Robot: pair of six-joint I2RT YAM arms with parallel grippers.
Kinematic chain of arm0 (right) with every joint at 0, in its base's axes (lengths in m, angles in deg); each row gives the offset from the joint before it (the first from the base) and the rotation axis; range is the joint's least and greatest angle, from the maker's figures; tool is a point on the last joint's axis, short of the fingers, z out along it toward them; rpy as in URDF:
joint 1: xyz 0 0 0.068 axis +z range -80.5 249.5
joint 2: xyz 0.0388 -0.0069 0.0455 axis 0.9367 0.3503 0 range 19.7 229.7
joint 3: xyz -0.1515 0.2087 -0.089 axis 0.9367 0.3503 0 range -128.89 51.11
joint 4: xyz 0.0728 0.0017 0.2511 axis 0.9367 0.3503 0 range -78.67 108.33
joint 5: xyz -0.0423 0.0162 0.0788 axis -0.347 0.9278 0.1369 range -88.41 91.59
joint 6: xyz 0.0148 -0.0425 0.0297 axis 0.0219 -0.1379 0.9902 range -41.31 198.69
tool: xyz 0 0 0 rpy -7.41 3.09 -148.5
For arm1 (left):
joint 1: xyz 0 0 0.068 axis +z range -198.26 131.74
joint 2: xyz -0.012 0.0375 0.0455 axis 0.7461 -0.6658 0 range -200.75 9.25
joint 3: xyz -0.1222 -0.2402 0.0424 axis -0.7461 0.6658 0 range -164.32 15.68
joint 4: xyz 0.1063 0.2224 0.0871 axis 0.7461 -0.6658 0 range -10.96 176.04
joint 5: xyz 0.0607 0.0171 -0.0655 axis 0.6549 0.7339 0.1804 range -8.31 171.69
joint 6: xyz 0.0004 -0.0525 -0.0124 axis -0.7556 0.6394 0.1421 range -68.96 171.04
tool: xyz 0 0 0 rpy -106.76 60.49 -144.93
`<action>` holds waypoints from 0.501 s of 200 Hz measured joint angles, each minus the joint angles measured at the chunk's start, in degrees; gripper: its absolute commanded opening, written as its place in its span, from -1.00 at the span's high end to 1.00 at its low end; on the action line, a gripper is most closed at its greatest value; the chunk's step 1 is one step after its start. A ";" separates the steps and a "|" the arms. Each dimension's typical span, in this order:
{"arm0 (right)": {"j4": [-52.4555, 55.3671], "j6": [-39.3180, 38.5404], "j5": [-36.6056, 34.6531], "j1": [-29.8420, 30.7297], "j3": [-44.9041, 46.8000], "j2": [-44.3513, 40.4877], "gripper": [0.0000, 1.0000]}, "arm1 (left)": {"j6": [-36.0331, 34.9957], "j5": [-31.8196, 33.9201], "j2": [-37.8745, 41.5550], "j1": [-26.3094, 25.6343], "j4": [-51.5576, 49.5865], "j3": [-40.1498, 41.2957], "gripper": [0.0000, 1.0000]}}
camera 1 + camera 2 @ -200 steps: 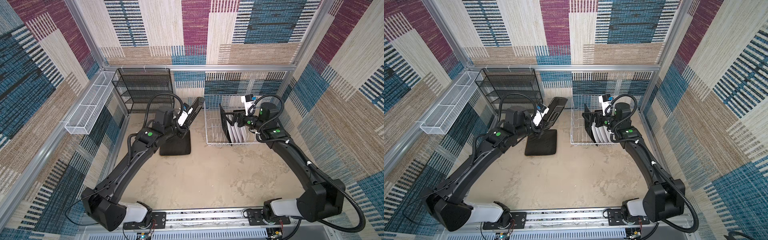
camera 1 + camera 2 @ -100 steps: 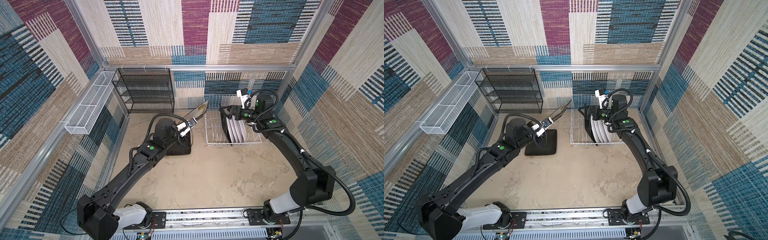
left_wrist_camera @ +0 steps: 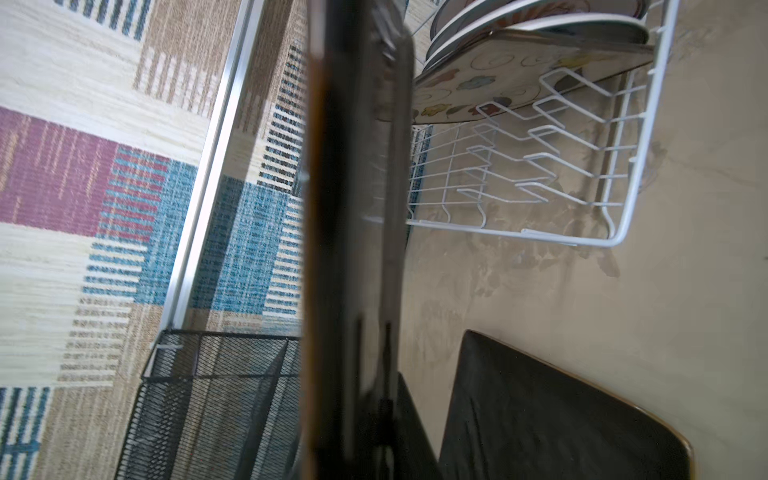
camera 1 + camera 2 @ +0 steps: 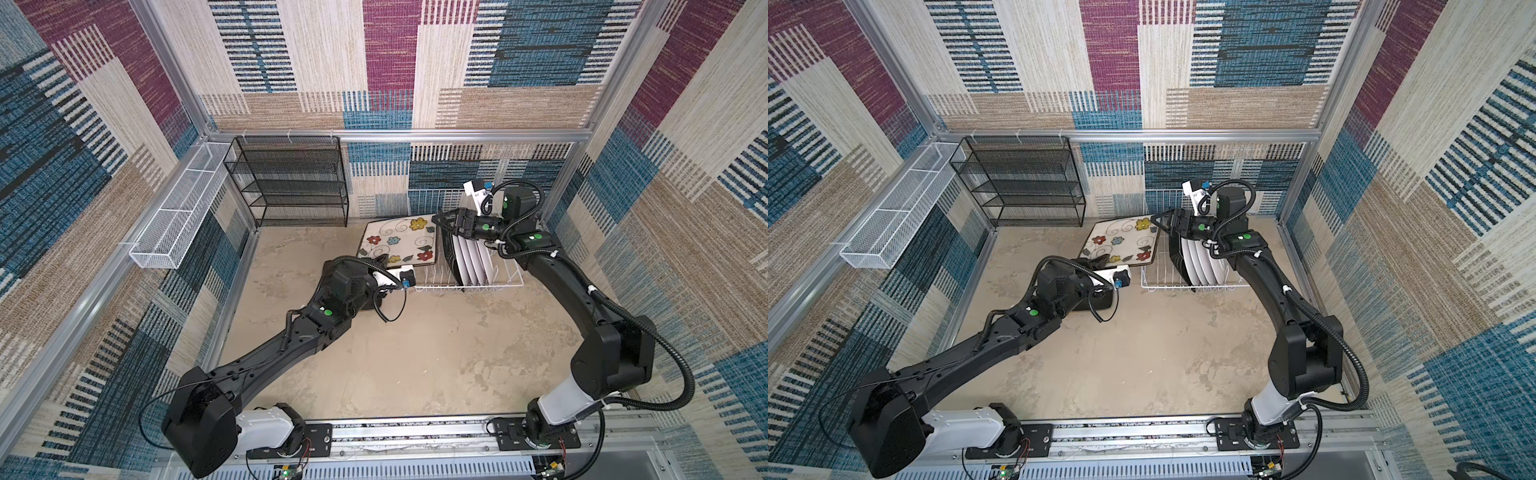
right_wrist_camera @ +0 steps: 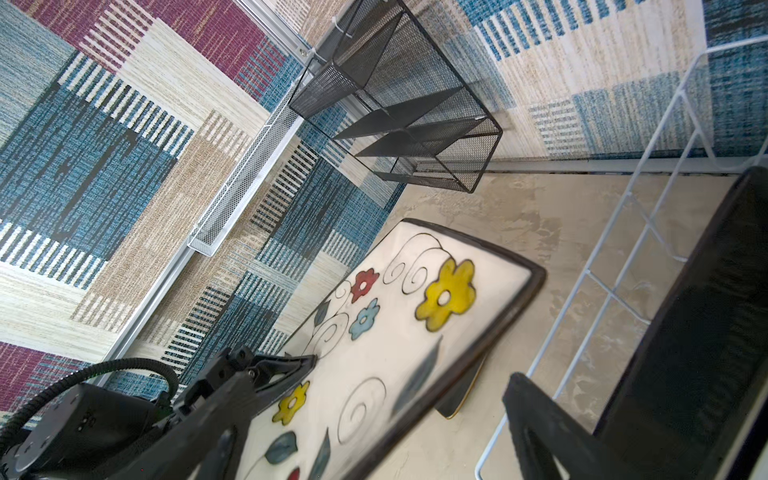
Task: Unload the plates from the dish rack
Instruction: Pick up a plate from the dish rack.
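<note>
Beside the left end of the white wire dish rack (image 4: 469,286), the left gripper (image 4: 384,261) is clamped on the near edge of a flowered square plate (image 4: 399,241), held face up and tilted above the floor (image 4: 415,353), clear of the tines. The right wrist view shows 1 finger (image 5: 291,365) lying on the cream face of that plate. Under the left arm, a face-down square plate (image 3: 561,415) lies black back up on the floor, just beside the rack. Inside the rack, a standing square plate (image 4: 451,257) shows its flowered face toward the left arm, with several round white plates (image 4: 473,262) upright in the slots behind it. The right gripper (image 4: 445,224) hangs at the top edge of the standing square plate with its jaws spread apart; whether they touch it cannot be told. The slots at the rack's left end hold nothing. A black mesh shelf unit (image 4: 291,187) stands against the back wall, and a long white mesh basket (image 4: 178,220) hangs on the left wall.
</note>
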 measured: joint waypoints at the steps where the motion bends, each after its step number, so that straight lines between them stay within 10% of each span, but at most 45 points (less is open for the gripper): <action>1: 0.04 0.02 0.04 0.04 -0.07 0.11 -0.85 | -0.31 0.04 -0.09 -0.04 0.31 0.07 1.00; 100: 5.40 1.51 -0.76 3.96 -3.04 4.57 -0.41 | -7.15 3.15 -1.92 -1.03 9.46 0.90 1.00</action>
